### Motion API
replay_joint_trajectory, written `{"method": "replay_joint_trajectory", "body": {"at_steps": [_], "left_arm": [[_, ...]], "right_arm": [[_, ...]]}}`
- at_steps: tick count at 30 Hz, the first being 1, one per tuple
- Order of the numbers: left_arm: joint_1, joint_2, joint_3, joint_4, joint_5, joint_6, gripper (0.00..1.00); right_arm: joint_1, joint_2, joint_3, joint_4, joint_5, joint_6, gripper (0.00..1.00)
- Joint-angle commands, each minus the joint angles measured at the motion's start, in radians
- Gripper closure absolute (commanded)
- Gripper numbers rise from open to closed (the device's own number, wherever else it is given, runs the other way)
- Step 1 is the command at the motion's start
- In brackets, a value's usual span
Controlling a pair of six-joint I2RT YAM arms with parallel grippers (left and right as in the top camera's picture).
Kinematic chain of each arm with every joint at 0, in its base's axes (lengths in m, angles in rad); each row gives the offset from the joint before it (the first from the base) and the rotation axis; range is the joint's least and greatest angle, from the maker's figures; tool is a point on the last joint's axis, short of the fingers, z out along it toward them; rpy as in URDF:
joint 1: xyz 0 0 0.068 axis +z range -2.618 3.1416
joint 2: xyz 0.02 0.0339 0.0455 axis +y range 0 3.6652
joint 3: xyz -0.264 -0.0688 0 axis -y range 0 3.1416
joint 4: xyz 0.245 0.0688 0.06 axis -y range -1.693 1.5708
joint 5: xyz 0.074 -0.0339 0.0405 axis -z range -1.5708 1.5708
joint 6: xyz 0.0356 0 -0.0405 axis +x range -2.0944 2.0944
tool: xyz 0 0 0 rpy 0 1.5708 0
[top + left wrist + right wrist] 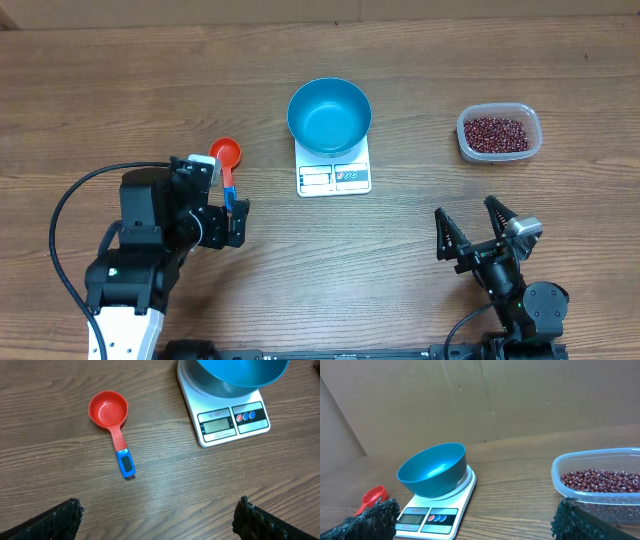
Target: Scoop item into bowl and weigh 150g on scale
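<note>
The blue bowl (329, 115) sits empty on the white scale (334, 177) at the table's middle; both also show in the right wrist view, bowl (432, 470) on scale (427, 517). The dark red beans (495, 132) fill a clear plastic container (532, 140) at the right, seen close as beans (602, 481). My left gripper (238, 220) stands open over bare wood, just below a red scoop (226, 155) with a blue handle end. In the left wrist view the scoop (107, 410) lies ahead of the open left gripper (159, 510). My right gripper (467, 215) is open and empty, below the container.
A brown cardboard wall (495, 400) rises behind the table. The scale's display panel (217, 425) faces the front edge. Bare wood (400, 240) lies between the two arms.
</note>
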Motion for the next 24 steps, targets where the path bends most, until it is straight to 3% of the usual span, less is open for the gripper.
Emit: {"method": "replay_joint_trajectory", "body": {"at_steps": [1, 24], "left_arm": [[0.004, 0.019, 0.032, -0.006, 0.019, 0.023, 0.00], [0.004, 0.052, 0.032, -0.006, 0.019, 0.023, 0.00]], "right_arm": [[-0.002, 0.000, -0.005, 0.003, 0.003, 0.006, 0.00], [-0.002, 0.000, -0.005, 0.003, 0.003, 0.007, 0.00]]}}
